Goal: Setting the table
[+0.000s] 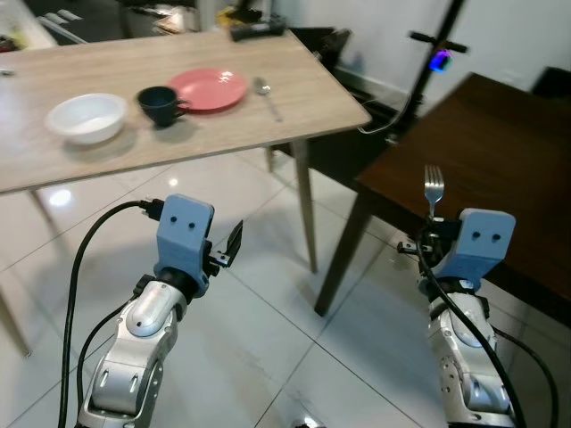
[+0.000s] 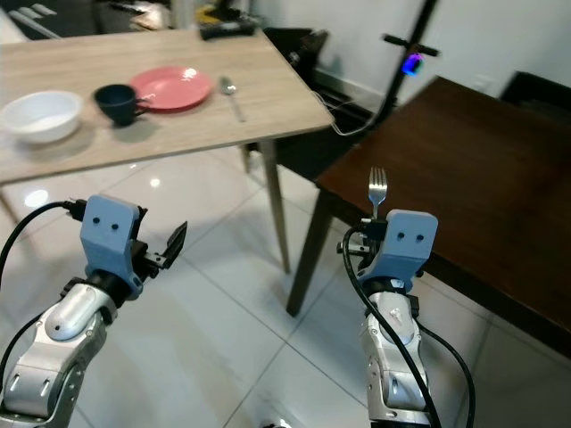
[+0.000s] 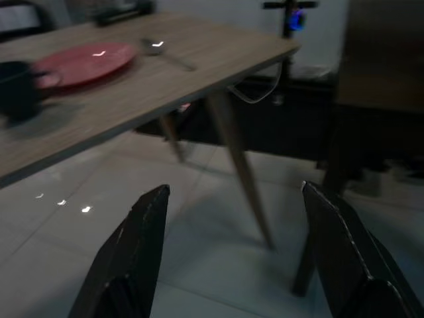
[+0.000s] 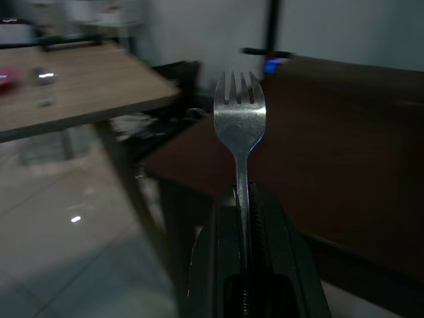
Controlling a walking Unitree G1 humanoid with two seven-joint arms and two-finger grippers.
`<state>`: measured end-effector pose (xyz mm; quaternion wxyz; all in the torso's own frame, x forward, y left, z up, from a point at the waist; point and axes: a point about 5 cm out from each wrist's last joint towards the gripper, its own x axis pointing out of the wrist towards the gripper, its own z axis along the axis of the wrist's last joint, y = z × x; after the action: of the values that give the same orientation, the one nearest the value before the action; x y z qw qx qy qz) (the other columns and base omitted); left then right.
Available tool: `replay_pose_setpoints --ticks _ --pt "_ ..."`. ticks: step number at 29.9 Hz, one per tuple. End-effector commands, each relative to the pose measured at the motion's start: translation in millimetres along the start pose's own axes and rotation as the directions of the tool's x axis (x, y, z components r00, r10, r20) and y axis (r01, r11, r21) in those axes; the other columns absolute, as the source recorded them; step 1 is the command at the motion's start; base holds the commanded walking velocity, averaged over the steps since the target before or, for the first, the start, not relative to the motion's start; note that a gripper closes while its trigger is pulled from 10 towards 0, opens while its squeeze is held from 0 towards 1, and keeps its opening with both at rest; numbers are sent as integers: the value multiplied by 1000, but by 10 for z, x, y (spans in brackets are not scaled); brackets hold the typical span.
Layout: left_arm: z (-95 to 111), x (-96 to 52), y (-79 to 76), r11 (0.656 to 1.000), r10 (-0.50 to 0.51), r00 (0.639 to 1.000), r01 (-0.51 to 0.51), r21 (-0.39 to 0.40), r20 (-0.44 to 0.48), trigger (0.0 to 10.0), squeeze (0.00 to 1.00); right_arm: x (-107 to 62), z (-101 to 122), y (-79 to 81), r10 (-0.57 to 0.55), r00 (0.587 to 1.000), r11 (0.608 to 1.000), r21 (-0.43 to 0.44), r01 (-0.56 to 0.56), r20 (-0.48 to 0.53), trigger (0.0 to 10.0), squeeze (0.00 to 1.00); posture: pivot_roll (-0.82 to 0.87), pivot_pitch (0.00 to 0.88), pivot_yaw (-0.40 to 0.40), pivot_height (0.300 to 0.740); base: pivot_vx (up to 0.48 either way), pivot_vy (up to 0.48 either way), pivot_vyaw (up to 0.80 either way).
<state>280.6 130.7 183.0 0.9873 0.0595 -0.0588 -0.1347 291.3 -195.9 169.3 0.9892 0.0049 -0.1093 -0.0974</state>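
The right gripper (image 1: 434,234) sits in the lower right of the left eye view, in front of the near edge of a dark brown table (image 1: 500,143), its jaws clenched on the handle of a silver fork (image 1: 433,189). The fork stands upright with its tines pointing up, its head showing against the dark tabletop. In the right wrist view the fork (image 4: 240,126) rises straight out from between the two black fingers (image 4: 278,252), which press against the handle on both sides.

The left gripper (image 1: 229,248) is in the lower left of the frame, above the white tiled floor (image 1: 241,303), with its jaws released and nothing between them; the left wrist view shows its two black fingers (image 3: 129,262) spread well apart.

In the upper left of the frame stands a light wooden table (image 1: 107,134). On it, from left to right, are a white bowl (image 1: 86,117), a dark blue cup (image 1: 161,105), a pink plate (image 1: 209,89) and a spoon (image 1: 267,95). The cup is just beside the plate's left rim, and the spoon lies to the right of the plate, apart from it. A black stand with a small blue-violet light (image 1: 438,61) rises behind the gap between the two tables.
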Motion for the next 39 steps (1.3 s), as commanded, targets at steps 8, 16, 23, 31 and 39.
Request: replay_pose_setpoints --ticks 8,16,23,31,39 --pt "-47 -13 -11 1000 -3 1000 3 0 -18 10000 0 10 -19 -124 -72 997 997 -23 72 -17 10000 0 -27 54 51 740 0 0 -800" --pt "-54 -10 -18 1000 -5 1000 5 -2 -19 10000 0 21 -14 -189 -112 994 993 -50 111 -20 10000 0 -29 54 51 740 0 0 -800" --pt "-58 -2 -25 1000 -9 1000 9 -4 -18 10000 0 14 11 -218 -133 991 987 -90 131 -15 10000 0 -35 54 52 740 0 0 -800" --pt "-53 12 -32 1000 -13 1000 13 -3 -17 10000 0 29 41 -237 -147 989 983 -111 145 -8 10000 0 -37 55 55 740 0 0 -800" --pt "-30 28 -11 1000 15 1000 -15 -10 -5 10000 0 89 141 -70 -48 999 996 -70 50 23 10000 0 -38 54 54 740 0 0 -751"
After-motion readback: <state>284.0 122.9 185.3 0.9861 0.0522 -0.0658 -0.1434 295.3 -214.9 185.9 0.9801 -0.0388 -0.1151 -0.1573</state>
